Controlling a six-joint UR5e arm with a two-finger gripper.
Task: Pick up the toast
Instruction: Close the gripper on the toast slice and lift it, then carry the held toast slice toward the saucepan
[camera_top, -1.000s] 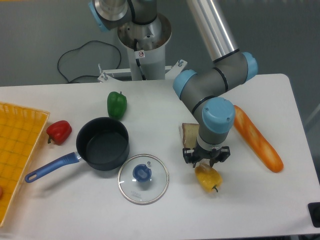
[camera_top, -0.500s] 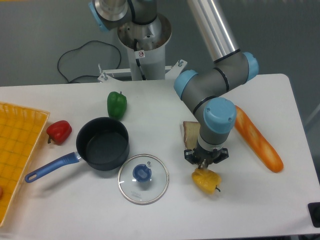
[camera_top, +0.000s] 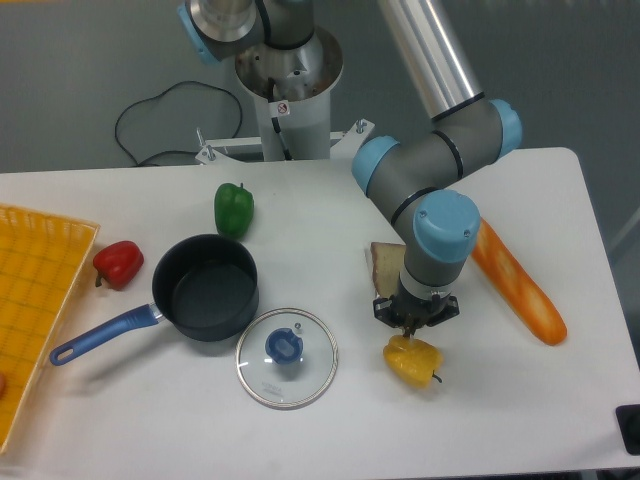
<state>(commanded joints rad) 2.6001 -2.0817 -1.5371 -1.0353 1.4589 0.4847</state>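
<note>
The gripper (camera_top: 416, 318) of a UR5e arm hangs low over the white surface (camera_top: 520, 400), its wrist housing hiding most of the fingers; from this angle it cannot be told how far apart the jaws stand or whether anything is between them. The toast (camera_top: 386, 268), a thin brown slice with a darker crust, shows only as a corner peeking out to the left of the wrist, the rest covered by the arm. Whether it lies flat or is tilted against the tool cannot be made out.

Just below the gripper sits a yellow bell pepper (camera_top: 411, 361), very near the fingertips, and to the right lies a long orange baguette (camera_top: 517, 280). To take the slice cleanly, the fingers would likely need to straddle one crust edge and close only on bread, keeping clear of the pepper so it is not nudged or caught instead. A thin flat slice gives little to bite on, so a low, level approach looks wise.

Farther left are a glass lid (camera_top: 287, 358) with a blue knob, a dark saucepan (camera_top: 205, 288) with a blue handle, a green pepper (camera_top: 233, 208), a red pepper (camera_top: 118, 264) and a yellow tray (camera_top: 35, 310).

A small round sticker on the arm's base is too small to read; no other writing is legible.
</note>
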